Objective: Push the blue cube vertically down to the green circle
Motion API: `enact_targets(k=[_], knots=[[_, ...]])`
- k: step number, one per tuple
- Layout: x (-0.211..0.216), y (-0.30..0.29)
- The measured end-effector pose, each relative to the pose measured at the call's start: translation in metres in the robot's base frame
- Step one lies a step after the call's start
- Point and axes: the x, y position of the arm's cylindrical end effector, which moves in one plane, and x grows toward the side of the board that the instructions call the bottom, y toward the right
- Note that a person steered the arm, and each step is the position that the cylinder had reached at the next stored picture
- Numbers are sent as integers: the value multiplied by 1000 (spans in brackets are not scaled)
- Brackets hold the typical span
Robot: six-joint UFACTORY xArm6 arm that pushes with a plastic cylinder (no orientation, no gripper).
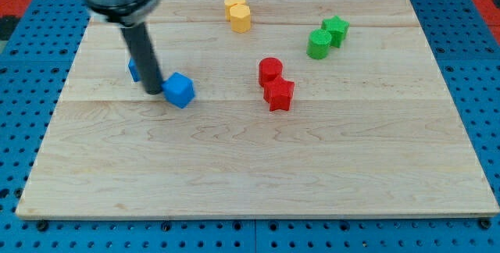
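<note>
The blue cube (180,90) lies on the wooden board (258,175) at the view's left of middle. My tip (154,91) rests on the board just left of the blue cube, touching or nearly touching it. The green circle (319,44), a green cylinder, stands at the view's upper right, far from the cube, touching a green star (337,29). A second blue block (134,69) is mostly hidden behind my rod.
Two yellow blocks (237,12) stand together at the view's top middle. A red cylinder (270,70) and a red star (279,94) touch each other at the centre. The board lies on a blue pegboard table (23,112).
</note>
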Motion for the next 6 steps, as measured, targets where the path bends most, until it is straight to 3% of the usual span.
enact_targets(k=[2,3,4,5,6], knots=[[38,68],[14,45],[23,97],[94,169],[131,244]])
